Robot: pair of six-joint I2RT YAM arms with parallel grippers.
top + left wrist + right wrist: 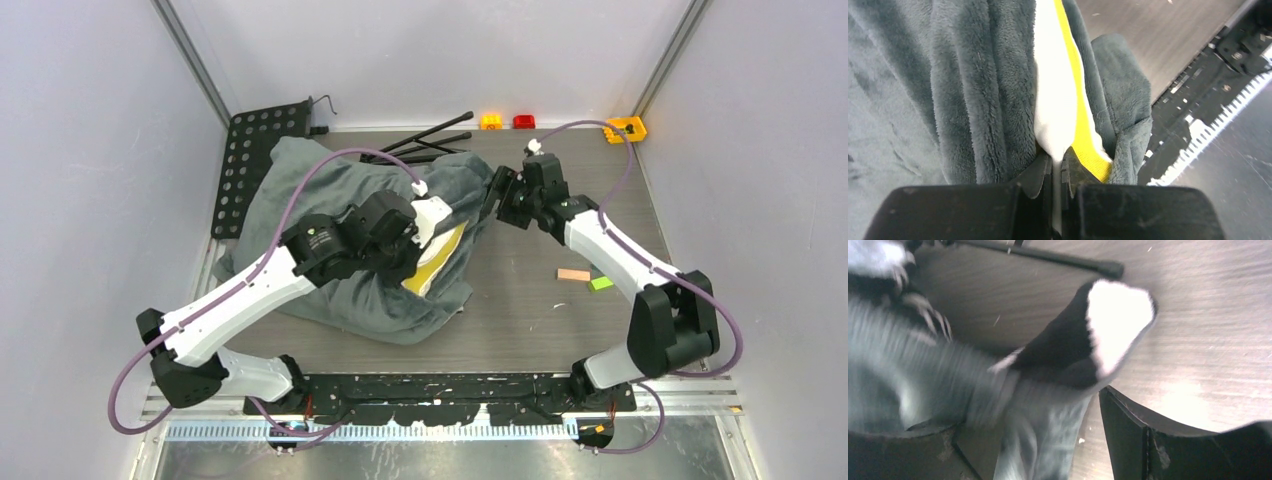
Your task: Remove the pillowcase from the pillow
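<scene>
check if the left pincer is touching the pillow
Touching. The left wrist view shows the left pincer shut on the white and yellow corner of the pillow, which pokes out of the pillowcase.

Blurred grey pillowcase [923,380] runs between the gripper's [1038,440] spread jaws, its black-and-white edge [1098,335] folded up. 1 jaw stands clear of it. A black rod [1048,256] lies on the wooden surface [1208,340].
</scene>
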